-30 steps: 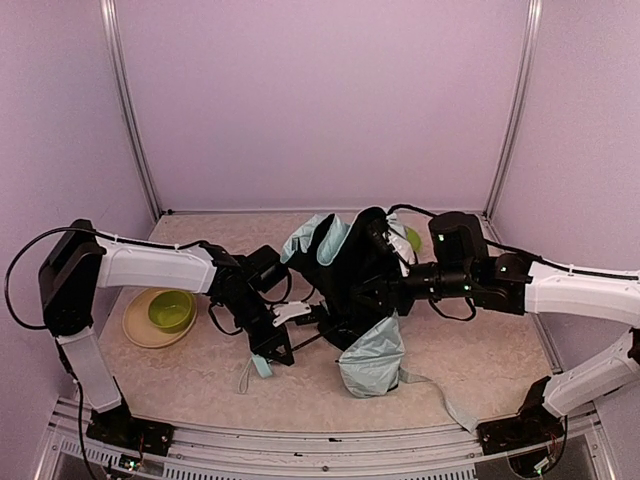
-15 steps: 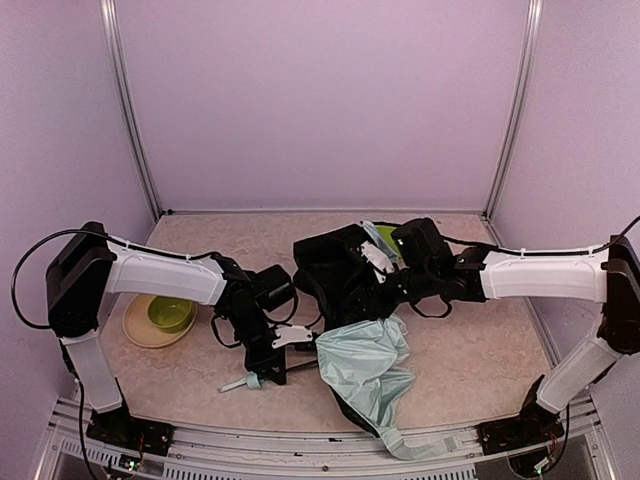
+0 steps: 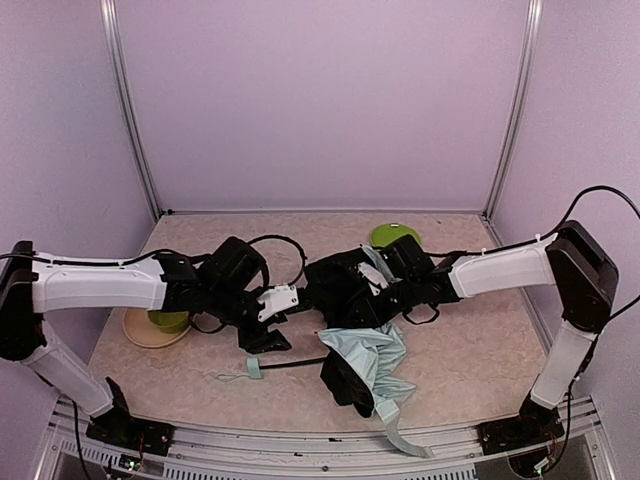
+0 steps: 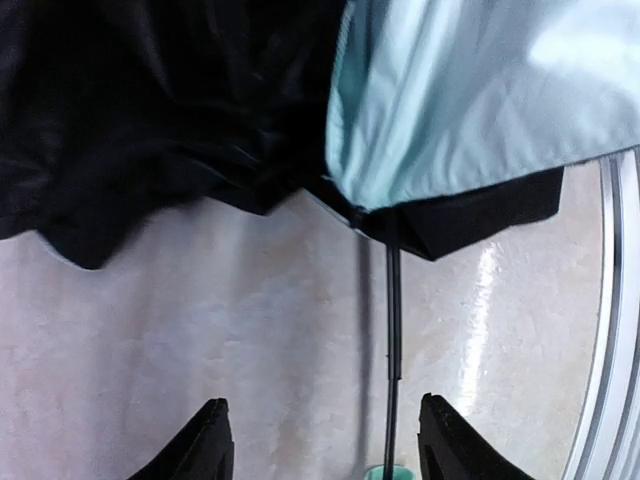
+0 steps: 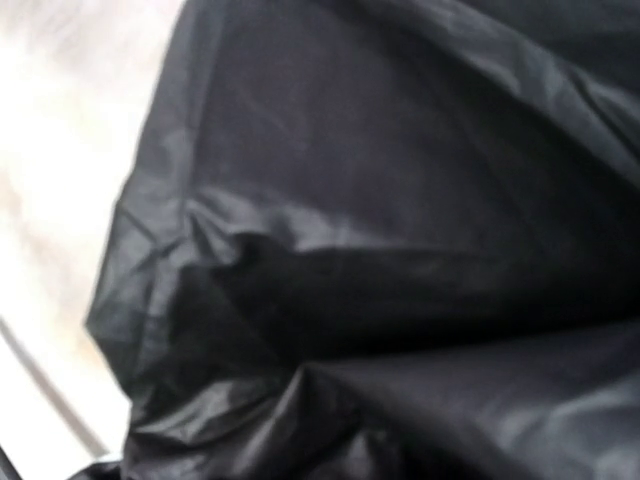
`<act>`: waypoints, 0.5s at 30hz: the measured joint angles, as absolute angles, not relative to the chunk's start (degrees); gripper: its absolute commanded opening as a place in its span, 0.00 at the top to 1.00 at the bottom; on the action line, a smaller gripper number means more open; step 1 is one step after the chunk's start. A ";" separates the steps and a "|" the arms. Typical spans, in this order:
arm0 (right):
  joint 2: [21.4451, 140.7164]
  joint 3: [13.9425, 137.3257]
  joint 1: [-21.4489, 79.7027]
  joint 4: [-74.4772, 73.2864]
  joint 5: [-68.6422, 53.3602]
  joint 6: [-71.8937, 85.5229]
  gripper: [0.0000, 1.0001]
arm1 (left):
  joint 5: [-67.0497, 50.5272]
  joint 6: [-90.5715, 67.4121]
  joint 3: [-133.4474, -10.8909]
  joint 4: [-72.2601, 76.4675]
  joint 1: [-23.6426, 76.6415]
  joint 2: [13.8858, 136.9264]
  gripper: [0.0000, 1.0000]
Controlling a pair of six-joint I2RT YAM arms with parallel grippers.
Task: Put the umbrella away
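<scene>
The umbrella (image 3: 365, 350) lies slumped on the table (image 3: 470, 350) right of the bowl (image 3: 165, 320), ready for gathering; the left end effector (image 4: 325, 420) hangs open over its shaft (image 4: 393, 320), nearer the bowl; the right end effector (image 3: 374, 278), buried in lining (image 5: 400, 250), cannot be judged.

Umbrella (image 3: 362, 345) is down on the table, canopy loose and crumpled, not rolled up. Mint outer fabric shows on the near part of the heap. The black lining (image 5: 400, 250) is bunched on the far part, right up against the right gripper (image 3: 380, 285) and filling its wrist view. The thin black shaft (image 4: 392, 330) lies flat, sticking out of the canopy and running between the spread fingers of the left gripper (image 4: 325, 450), not pinched. The small mint handle (image 3: 254, 368) with strap is at the shaft's free end, just beside that gripper.
</scene>
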State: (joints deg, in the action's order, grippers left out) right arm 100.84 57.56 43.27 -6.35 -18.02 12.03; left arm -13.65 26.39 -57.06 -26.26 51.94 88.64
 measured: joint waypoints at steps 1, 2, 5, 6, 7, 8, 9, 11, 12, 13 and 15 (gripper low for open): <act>101.08 57.56 43.27 -6.22 -18.26 12.32 0.51 | -12.36 25.98 -55.59 -24.05 51.94 85.86 0.33; 101.30 57.58 43.27 -6.13 -18.46 12.58 0.51 | -11.16 25.67 -53.91 -21.89 51.94 82.50 0.31; 102.35 58.02 43.20 -6.20 -18.87 13.37 0.51 | -9.32 25.47 -50.59 -16.80 52.88 73.87 0.25; 102.94 58.37 42.98 -6.22 -19.05 13.63 0.51 | -8.78 25.39 -49.89 -15.29 53.71 71.07 0.24; 103.53 58.67 42.92 -6.22 -19.29 13.98 0.52 | -8.34 25.32 -49.60 -13.98 54.98 68.73 0.23; 104.18 59.02 42.70 -6.24 -19.51 14.41 0.52 | -7.97 25.21 -49.63 -12.49 56.62 67.00 0.21; 104.90 59.42 42.50 -6.28 -19.75 14.70 0.52 | -7.64 25.06 -49.78 -10.76 58.67 65.95 0.15; 106.32 60.20 42.09 -6.39 -20.45 15.55 0.52 | -7.79 25.08 -50.76 -8.10 62.61 66.08 0.01; 106.83 60.51 41.87 -6.39 -20.78 15.97 0.52 | -8.12 25.04 -51.72 -6.85 65.08 67.40 0.01; 107.22 60.77 41.65 -6.42 -21.08 16.25 0.52 | -8.56 25.41 -52.66 -5.74 67.13 69.23 0.01; 107.66 61.06 41.43 -6.33 -21.78 16.95 0.52 | -8.86 26.20 -54.37 -4.32 70.46 73.54 0.01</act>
